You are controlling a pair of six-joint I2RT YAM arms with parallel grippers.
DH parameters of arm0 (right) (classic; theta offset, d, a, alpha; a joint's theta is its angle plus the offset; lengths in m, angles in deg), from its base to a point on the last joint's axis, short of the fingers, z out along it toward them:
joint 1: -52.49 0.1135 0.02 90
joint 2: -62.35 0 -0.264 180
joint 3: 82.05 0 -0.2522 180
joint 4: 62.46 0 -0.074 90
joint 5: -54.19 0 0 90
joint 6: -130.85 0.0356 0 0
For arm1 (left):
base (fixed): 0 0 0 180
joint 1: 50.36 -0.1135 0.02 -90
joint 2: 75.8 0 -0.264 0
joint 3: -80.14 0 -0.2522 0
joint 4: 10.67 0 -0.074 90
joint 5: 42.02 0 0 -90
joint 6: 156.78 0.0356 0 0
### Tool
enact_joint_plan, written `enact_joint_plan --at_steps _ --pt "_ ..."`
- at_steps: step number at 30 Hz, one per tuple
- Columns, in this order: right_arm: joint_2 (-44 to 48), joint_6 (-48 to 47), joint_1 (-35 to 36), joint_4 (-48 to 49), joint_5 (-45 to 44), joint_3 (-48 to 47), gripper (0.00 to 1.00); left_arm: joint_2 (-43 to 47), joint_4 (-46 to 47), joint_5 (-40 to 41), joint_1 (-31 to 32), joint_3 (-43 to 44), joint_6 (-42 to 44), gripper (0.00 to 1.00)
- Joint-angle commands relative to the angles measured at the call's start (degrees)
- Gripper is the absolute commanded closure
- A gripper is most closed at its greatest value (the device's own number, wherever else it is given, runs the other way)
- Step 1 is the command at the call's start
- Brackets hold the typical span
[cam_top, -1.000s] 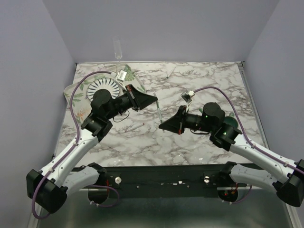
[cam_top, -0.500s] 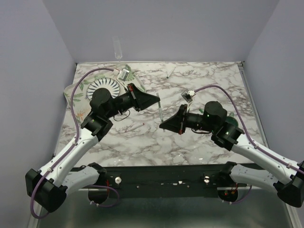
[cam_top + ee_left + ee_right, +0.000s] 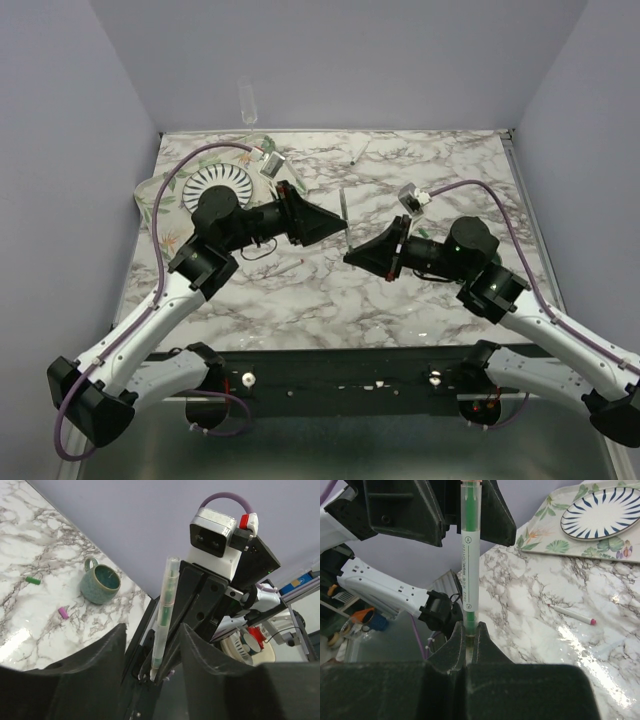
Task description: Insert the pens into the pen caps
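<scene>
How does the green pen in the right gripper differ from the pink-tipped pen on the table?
The green pen stands roughly upright, off the table, pinched at its lower end by the fingers of the right gripper. The pink-tipped pen lies flat on the marble table, untouched. One shows green inside its barrel, the other a pink end. Both are thin with pale barrels.
</scene>
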Motion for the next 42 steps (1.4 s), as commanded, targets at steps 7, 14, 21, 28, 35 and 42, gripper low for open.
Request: enact_joint_plan --at_steps 7,14,21,28,35,42 --pt "2.79 -1.82 0.08 1.81 0.82 -1.73 0.99 1.23 -2.25 1.7 0.02 5.71 2.69 0.32" --pt "2.44 -1.21 0.08 1.28 2.32 -1.73 0.99 -3.52 -2.52 1.17 0.11 10.89 1.82 0.29" --pt "1.92 -0.77 0.08 1.46 3.37 -1.73 0.99 -4.66 -3.4 4.24 0.11 13.18 3.75 0.3" --pt "1.3 0.11 0.17 2.33 3.99 -1.38 0.99 -5.19 -4.37 5.04 0.02 13.36 4.45 0.38" --pt "0.33 0.64 0.17 2.6 4.25 -1.56 0.99 -5.1 -3.67 4.34 0.11 13.1 4.37 0.48" --pt "0.24 1.34 0.17 2.51 3.03 -1.56 0.99 -5.28 -3.49 3.37 0.11 11.78 3.58 0.98"
